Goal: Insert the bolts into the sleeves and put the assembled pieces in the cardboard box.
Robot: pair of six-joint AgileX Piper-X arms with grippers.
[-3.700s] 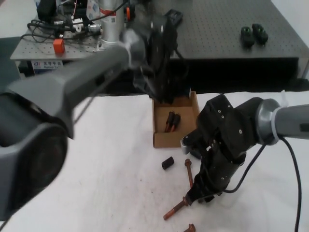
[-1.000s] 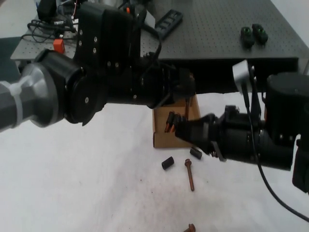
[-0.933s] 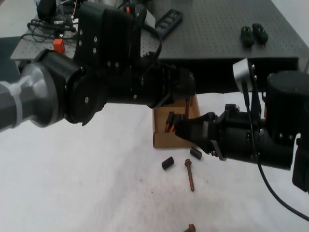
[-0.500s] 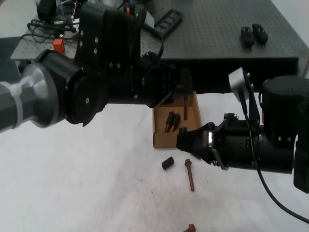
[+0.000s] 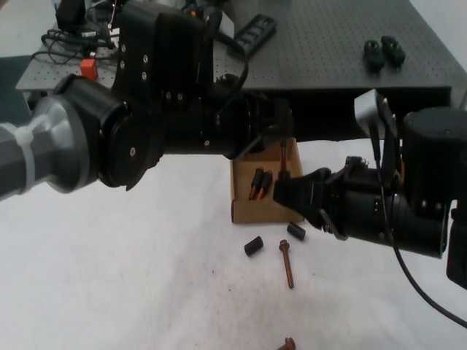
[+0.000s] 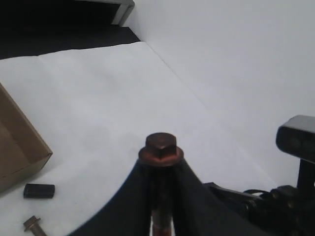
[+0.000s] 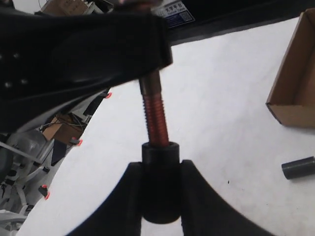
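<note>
- The left gripper (image 6: 160,172) is clamped on a bolt (image 6: 161,146) partway along the shank. The hex head stands clear just past the fingertips.
- The right gripper (image 7: 160,183) is closed around a black sleeve (image 7: 160,158), whose open mouth faces the left gripper.
- The bolt's long axis lines up with the sleeve's bore. Its threaded end points into the right gripper and its head points away from it. In the high view the pair looks roughly upright.
- The tip sits just inside the sleeve's mouth, with most of the thread bare between the two grippers. I judge this insertion begun but far from seated.
- Just under the meeting grippers lies the cardboard box (image 5: 252,211), with two assembled pieces (image 5: 259,182) inside it. That part is done.
- Farther out on the white cloth (image 5: 146,277) are two loose sleeves (image 5: 253,246) and two loose bolts (image 5: 287,264). They are left to be paired and boxed, along with the piece in hand.
</note>
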